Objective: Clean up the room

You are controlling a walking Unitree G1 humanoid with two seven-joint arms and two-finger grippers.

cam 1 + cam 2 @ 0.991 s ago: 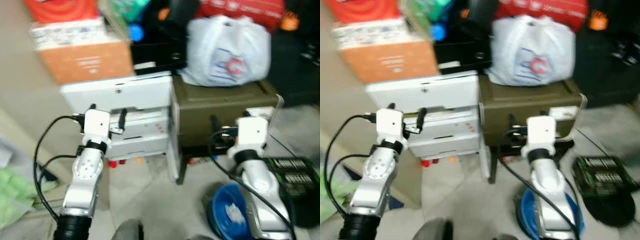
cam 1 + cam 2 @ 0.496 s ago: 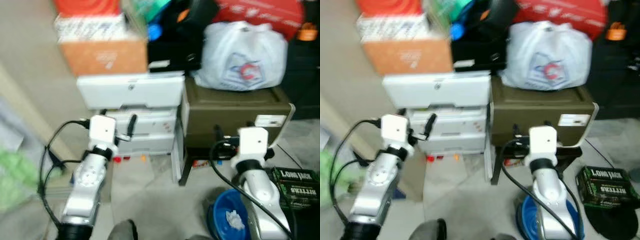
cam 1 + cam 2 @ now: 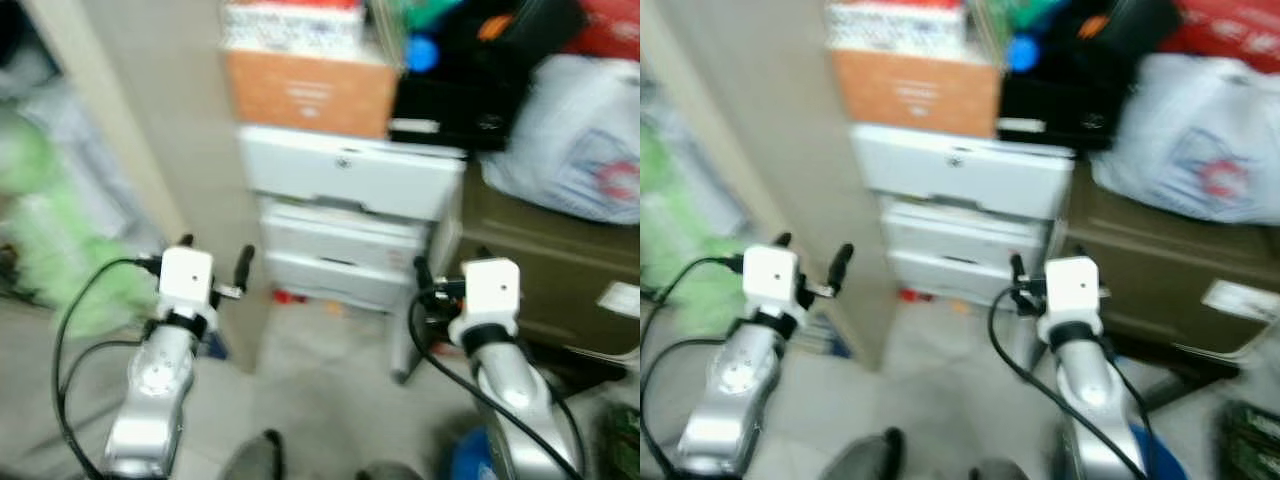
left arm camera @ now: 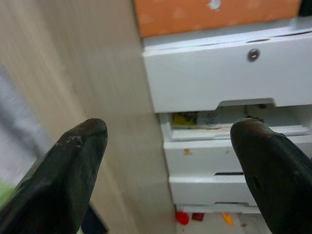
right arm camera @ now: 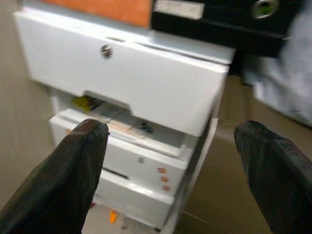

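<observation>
A white drawer unit [image 3: 350, 215] stands on the floor ahead, its second drawer [image 5: 122, 129] slightly pulled out with a yellow item [image 4: 183, 118] and papers inside. Small red and orange bits [image 4: 183, 217] lie on the floor under it. My left gripper [image 3: 215, 255] is raised in front of the beige panel beside the unit, open and empty. My right gripper [image 5: 170, 146] is raised before the unit's right side, also open and empty. Both are apart from the drawers.
An orange box [image 3: 310, 90] and a black case [image 3: 450, 100] sit on the unit. A white plastic bag [image 3: 585, 140] lies on an olive chest [image 3: 540, 270] to the right. A beige wall panel [image 3: 150, 130] and blurred green stuff [image 3: 40, 230] are left. A blue bowl [image 3: 1155, 465] is by my right arm.
The camera has swung left, so the drawer unit, bag and chest have shifted right in view and the green stuff has come in at left. Both arms hold the same raised pose.
</observation>
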